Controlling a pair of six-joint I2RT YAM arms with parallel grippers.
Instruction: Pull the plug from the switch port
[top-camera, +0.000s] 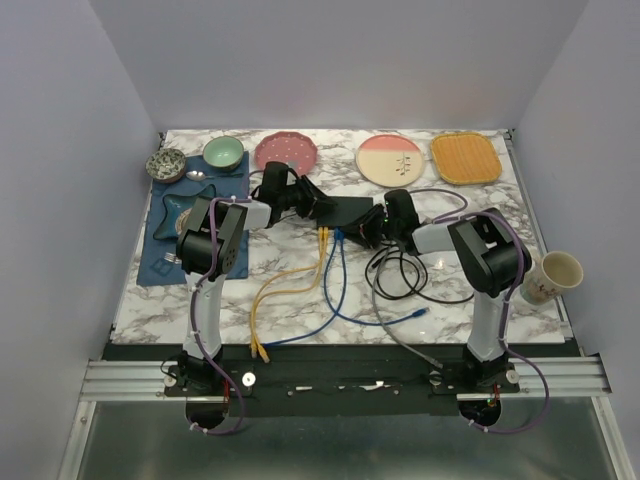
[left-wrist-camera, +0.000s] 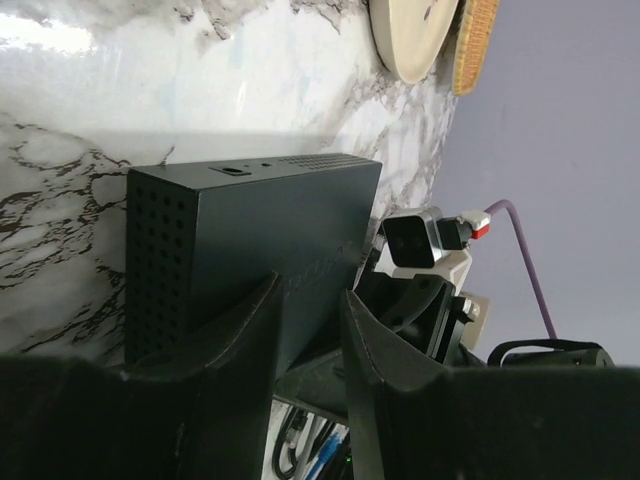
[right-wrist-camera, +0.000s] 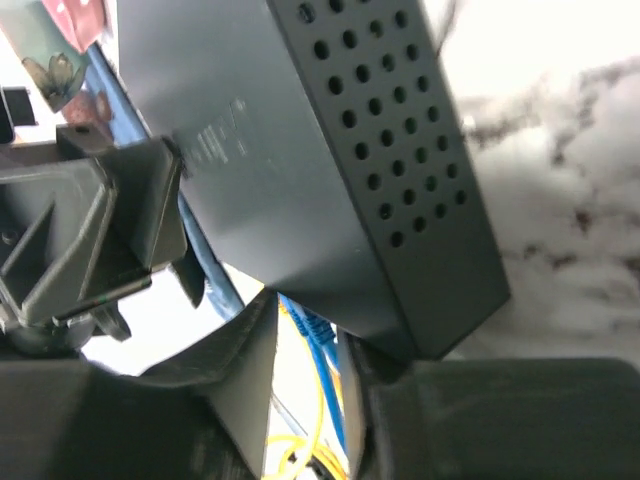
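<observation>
The switch (top-camera: 347, 211) is a flat matte-black box in the middle of the table. My left gripper (top-camera: 312, 207) is at its left end, and in the left wrist view it (left-wrist-camera: 308, 290) is part open over the switch (left-wrist-camera: 260, 215), with nothing held between the two fingers. My right gripper (top-camera: 362, 230) is at the switch's near right corner. In the right wrist view it (right-wrist-camera: 308, 325) stands open around a blue plug (right-wrist-camera: 322, 330) seated in the switch (right-wrist-camera: 320, 150). The plug lies close to the right finger (right-wrist-camera: 372, 385), with a gap on its left side.
Yellow cables (top-camera: 285, 285) and a blue cable (top-camera: 338, 285) run from the switch towards the near edge, and a black cable coil (top-camera: 398, 270) lies to the right. Plates (top-camera: 389, 158) and bowls (top-camera: 223, 152) line the back. A blue cloth (top-camera: 165, 255) lies left. A cup (top-camera: 555, 275) stands at the right edge.
</observation>
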